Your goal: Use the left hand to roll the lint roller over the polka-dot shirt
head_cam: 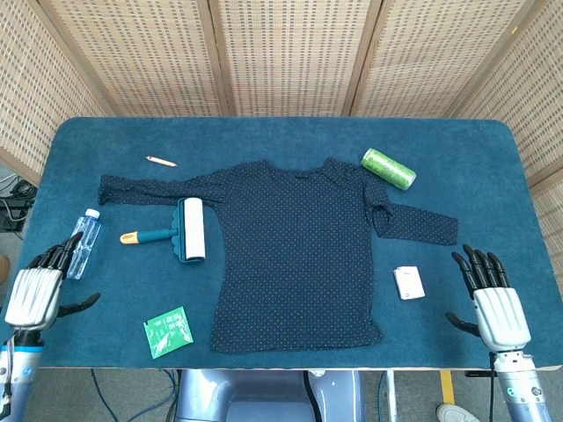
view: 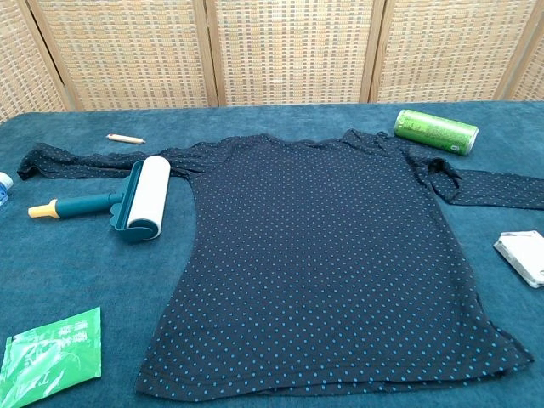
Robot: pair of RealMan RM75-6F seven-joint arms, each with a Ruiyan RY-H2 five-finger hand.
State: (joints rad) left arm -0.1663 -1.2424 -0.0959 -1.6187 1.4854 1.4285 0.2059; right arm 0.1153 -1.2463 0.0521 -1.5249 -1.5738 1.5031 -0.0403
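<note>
The dark polka-dot shirt (head_cam: 295,255) (view: 323,255) lies spread flat in the middle of the blue table, sleeves out to both sides. The lint roller (head_cam: 180,230) (view: 127,204), with a white roll, teal frame and yellow-tipped handle, rests just left of the shirt's body, below the left sleeve. My left hand (head_cam: 40,286) hovers open at the table's front left corner, well short of the roller and holding nothing. My right hand (head_cam: 493,294) is open at the front right edge, away from everything. The chest view shows neither hand.
A plastic water bottle (head_cam: 84,242) lies beside my left hand. A green packet (head_cam: 167,331) (view: 51,355) sits front left, a pencil (head_cam: 161,161) (view: 125,138) back left, a green can (head_cam: 388,168) (view: 436,130) back right, a small white box (head_cam: 408,282) (view: 523,257) front right.
</note>
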